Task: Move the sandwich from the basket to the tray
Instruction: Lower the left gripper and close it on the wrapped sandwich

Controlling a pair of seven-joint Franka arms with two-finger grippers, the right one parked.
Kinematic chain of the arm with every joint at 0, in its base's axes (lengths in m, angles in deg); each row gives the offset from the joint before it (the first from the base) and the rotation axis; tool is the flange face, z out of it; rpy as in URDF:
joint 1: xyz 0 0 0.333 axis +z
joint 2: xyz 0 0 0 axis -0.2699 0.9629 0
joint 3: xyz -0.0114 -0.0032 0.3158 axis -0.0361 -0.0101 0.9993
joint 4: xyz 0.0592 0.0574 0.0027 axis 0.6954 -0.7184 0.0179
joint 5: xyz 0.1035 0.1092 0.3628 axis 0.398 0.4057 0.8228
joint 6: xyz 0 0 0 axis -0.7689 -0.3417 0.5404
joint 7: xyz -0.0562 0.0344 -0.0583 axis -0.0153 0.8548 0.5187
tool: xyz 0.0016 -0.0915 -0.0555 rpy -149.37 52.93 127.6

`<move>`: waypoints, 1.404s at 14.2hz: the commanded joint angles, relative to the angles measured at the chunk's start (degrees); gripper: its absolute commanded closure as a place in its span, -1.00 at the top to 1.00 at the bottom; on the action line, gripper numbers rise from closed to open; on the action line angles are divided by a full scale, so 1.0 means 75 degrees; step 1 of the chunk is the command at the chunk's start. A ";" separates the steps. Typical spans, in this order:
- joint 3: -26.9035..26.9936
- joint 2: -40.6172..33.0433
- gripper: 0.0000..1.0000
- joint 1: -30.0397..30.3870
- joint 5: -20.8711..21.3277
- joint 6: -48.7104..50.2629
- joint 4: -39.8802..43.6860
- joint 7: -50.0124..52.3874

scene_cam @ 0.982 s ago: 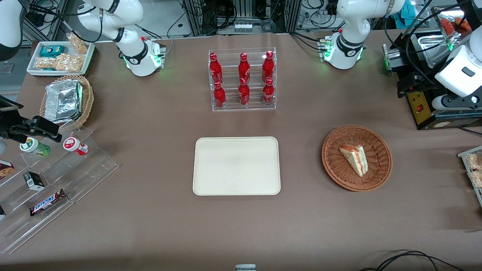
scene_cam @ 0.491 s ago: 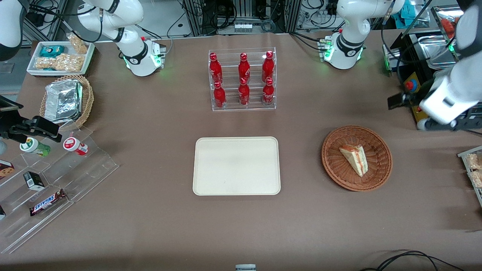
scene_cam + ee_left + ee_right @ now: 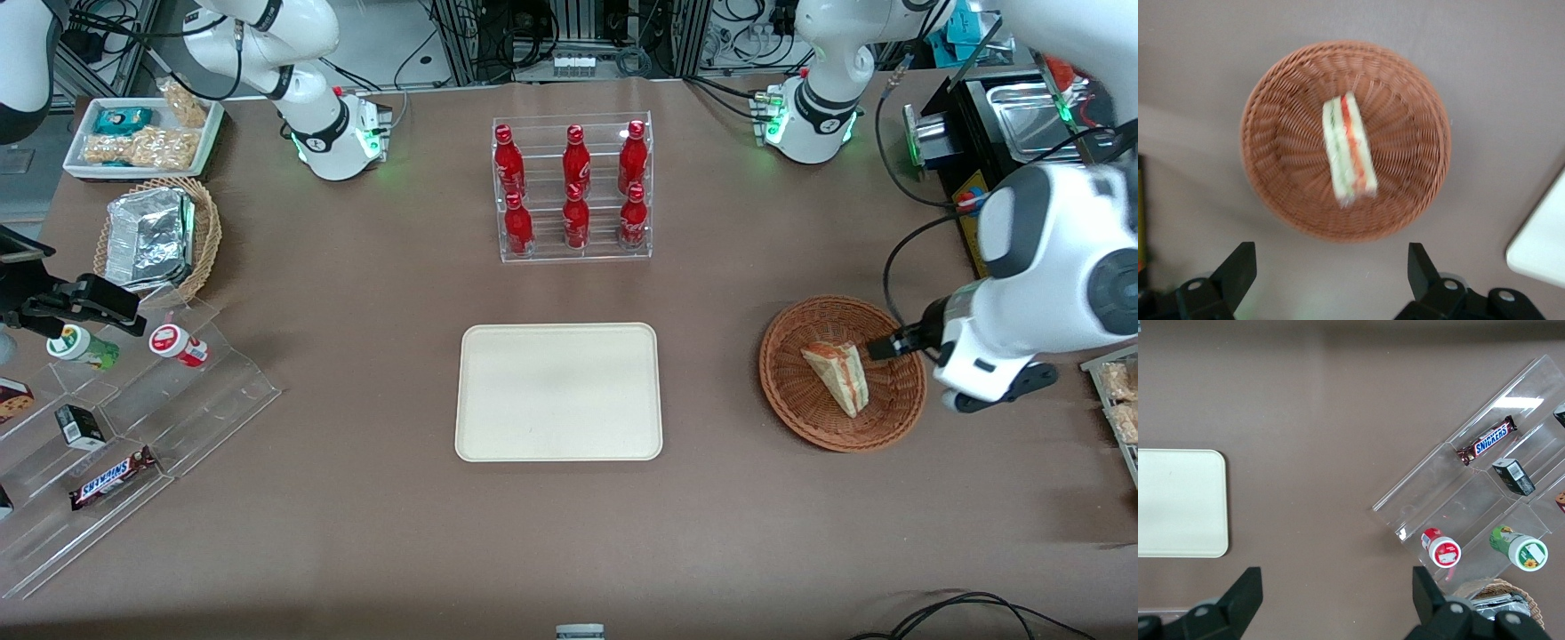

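Claw (image 3: pixel 1328 277) swung in above woven round basket (image 3: pixel 893 404), fingers wide apart, empty, layered triangular sandwich (image 3: pixel 837 376) inside

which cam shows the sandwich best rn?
Left wrist: the sandwich lies unobstructed in the basket, layers visible, the open gripper above and clear of it. Front shows it small, beside the arm. Right wrist doesn't show it.

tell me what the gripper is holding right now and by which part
Nothing. The gripper is open and hangs above the round reddish-brown wicker basket; the triangular sandwich lies in it untouched.
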 commanded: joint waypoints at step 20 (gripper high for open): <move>0.0016 0.0426 -0.60 0.0059 0.0069 -0.3761 -0.2892 0.2625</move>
